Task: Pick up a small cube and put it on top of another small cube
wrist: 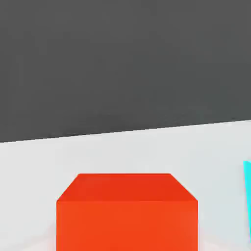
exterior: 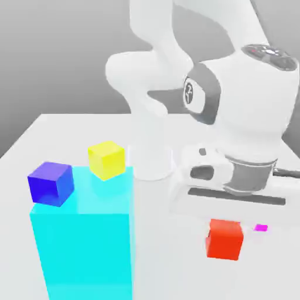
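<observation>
- The Panda arm's gripper (exterior: 225, 218) hangs low over the white table (exterior: 35, 135) at about 4 o'clock in the exterior view, its pale hand body just above the small cube (exterior: 225, 239); the pincer is closed on the cube.
- The small cube, red-orange and matte, sits directly under the hand; in the hand view it (wrist: 127, 215) appears close up, held by the gripper above the white surface against a dark grey backdrop.
- A tiny magenta cube (exterior: 261, 227) lies near the small cube, at its 2 o'clock.
- A big cyan block (exterior: 85, 234) stands at 8 o'clock in the exterior view, well apart from the small cube; a sliver of its cyan edge (wrist: 247, 181) appears in the hand view.
- On top of the cyan block rest a blue cube (exterior: 51, 183) at its 10 o'clock corner and a yellow cube (exterior: 106, 159) at its 1 o'clock corner.
- A round maker's emblem (exterior: 190, 93) marks the arm's wrist joint; its lettering cannot be read.
- The arm's white base post (exterior: 150, 161) stands just beside the cyan block.
</observation>
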Controlling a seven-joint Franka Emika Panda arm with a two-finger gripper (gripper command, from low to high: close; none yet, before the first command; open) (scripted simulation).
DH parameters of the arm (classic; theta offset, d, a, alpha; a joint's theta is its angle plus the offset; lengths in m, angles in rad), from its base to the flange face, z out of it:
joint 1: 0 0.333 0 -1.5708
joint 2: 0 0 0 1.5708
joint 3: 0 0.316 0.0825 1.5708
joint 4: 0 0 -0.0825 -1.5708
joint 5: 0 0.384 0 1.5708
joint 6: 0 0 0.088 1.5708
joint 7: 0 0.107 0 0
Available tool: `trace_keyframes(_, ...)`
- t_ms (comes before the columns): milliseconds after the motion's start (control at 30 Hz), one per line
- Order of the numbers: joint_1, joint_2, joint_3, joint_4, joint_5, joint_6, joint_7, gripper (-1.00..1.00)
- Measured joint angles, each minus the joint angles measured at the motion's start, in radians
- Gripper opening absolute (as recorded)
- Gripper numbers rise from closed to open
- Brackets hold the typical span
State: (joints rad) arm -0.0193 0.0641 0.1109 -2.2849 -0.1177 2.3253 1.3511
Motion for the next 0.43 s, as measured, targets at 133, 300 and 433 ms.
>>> trace_keyframes(133,-0.071,-0.112,-0.07,0.018,0.045,-0.123,0.166,-1.0)
trace_keyframes(300,-0.209,-0.229,-0.156,0.022,0.092,-0.23,0.379,-1.0)
trace_keyframes(433,-0.24,-0.227,-0.181,-0.019,0.102,-0.183,0.444,1.0)
